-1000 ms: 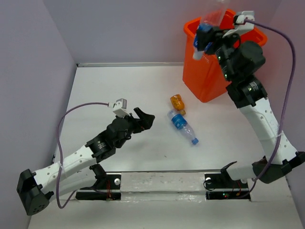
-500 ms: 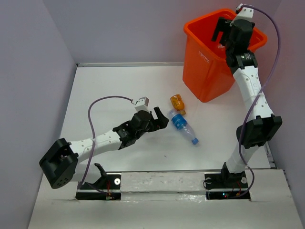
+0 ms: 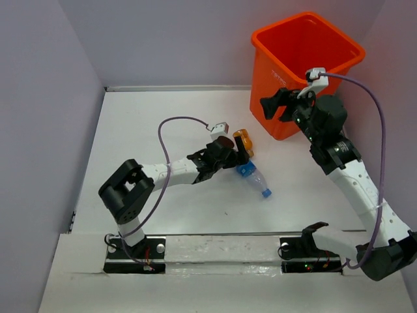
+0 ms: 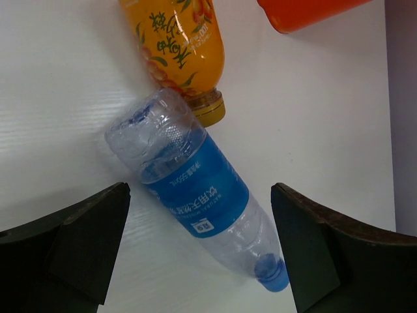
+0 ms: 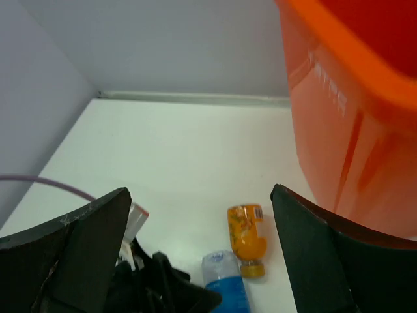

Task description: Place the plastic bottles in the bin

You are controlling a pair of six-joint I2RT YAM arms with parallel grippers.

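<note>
Two plastic bottles lie on the white table in front of the bin. One is an orange bottle (image 3: 243,140) (image 4: 179,45) (image 5: 246,238). The other is clear with a blue label and cap (image 3: 254,177) (image 4: 195,195) (image 5: 225,280), its base touching the orange one's cap. My left gripper (image 3: 242,158) (image 4: 199,195) hangs open just over the clear bottle, one finger on each side, not touching it. My right gripper (image 3: 272,106) (image 5: 201,195) is open and empty, in the air beside the front left wall of the orange bin (image 3: 280,111) (image 5: 352,130).
The bin stands at the back right, near the purple right wall. Purple walls close the table on the left and at the back. The left arm's purple cable (image 3: 176,124) loops above the table. The arm bases sit on the near rail (image 3: 221,251).
The right gripper opened above the bin and let its white-capped bottle go, then dropped down in front of the bin. The left arm reached right until its open fingers straddled the clear bottle.
</note>
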